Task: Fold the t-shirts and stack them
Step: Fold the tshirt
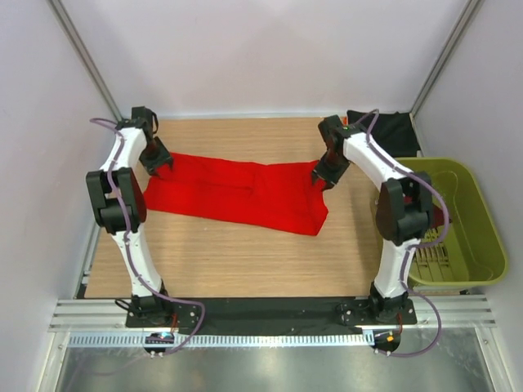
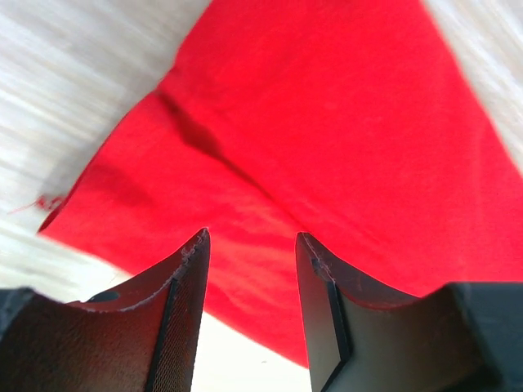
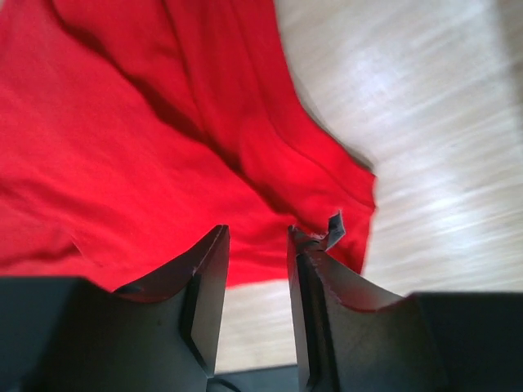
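Red t-shirt (image 1: 237, 194) lies flat on the wooden table (image 1: 229, 265) as a long band, slanting from back left toward front right. Its left end is under the left gripper (image 1: 157, 163) and its right end is under the right gripper (image 1: 321, 176). The long near edge is fairly straight. The right end is squared off, with folds bunched near the back.

Left wrist view: left gripper (image 2: 252, 237) has fingers (image 2: 184, 310) apart, nothing between them, hanging over the red t-shirt (image 2: 327, 122) near its corner. Bare table (image 2: 65, 65) shows past the hem.

Right wrist view: right gripper (image 3: 257, 233) has fingers (image 3: 204, 302) apart with a narrower gap, nothing clamped, over the edge of the red t-shirt (image 3: 122, 147). Bare table (image 3: 441, 122) is to the side. A small grey scrap (image 3: 334, 229) sticks up at one fingertip; can't tell what it is.

Open room:
- Wide bare wood in front of the shirt, up to the arm bases.
- A thinner strip behind it, toward the back wall.
- Some bare wood between the shirt's right end and the table edge.

Around:
- Black t-shirt (image 1: 391, 131) lies folded in the back right corner, apart from the red one.
- Olive-green plastic basket (image 1: 482, 224) is past the right edge, with the right arm's elbow over its near side.
- A bit of dark maroon cloth (image 1: 442, 216) shows inside it, mostly hidden.
- Enclosure walls close in the left, back and right.
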`<state>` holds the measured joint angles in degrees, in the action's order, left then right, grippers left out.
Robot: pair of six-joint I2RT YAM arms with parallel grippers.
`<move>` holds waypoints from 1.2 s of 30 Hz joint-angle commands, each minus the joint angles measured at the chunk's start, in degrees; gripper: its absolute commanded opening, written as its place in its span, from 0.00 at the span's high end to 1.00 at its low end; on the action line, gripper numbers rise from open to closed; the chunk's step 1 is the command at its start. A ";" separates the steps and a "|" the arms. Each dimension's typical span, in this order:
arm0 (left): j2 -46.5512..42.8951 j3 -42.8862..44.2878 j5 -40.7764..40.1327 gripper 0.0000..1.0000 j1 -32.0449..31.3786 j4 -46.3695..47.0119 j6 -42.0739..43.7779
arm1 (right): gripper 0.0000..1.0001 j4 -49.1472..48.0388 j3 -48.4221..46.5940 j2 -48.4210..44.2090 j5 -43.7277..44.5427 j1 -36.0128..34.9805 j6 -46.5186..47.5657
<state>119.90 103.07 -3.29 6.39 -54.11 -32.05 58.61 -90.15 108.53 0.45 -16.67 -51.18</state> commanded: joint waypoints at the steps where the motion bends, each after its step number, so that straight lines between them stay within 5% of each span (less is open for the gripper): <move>1: 2.35 3.62 2.94 0.52 0.29 3.39 1.47 | 0.59 9.23 -10.20 7.80 6.58 -2.23 -10.50; 8: 8.24 8.64 6.81 0.50 2.92 4.10 2.53 | 0.57 12.67 -24.71 17.22 9.92 -4.95 -26.85; 16: 11.58 11.19 7.07 0.51 8.98 3.31 1.73 | 0.57 10.91 -24.38 22.25 11.85 -6.45 -34.86; 23: 10.10 12.77 5.05 0.52 10.31 -0.12 1.99 | 0.57 8.10 -24.63 24.71 18.53 -6.19 -30.92; 31: -2.80 6.02 0.12 0.51 9.43 0.66 0.50 | 0.57 7.22 -33.58 32.61 21.08 -2.85 -23.80; 36: -3.09 1.00 -1.54 0.51 8.28 1.29 3.49 | 0.58 -3.21 -37.82 37.28 17.58 -0.04 -13.45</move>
<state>117.43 105.80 -3.05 15.33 -53.52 -30.52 64.53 -126.48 141.45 16.32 -18.85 -71.88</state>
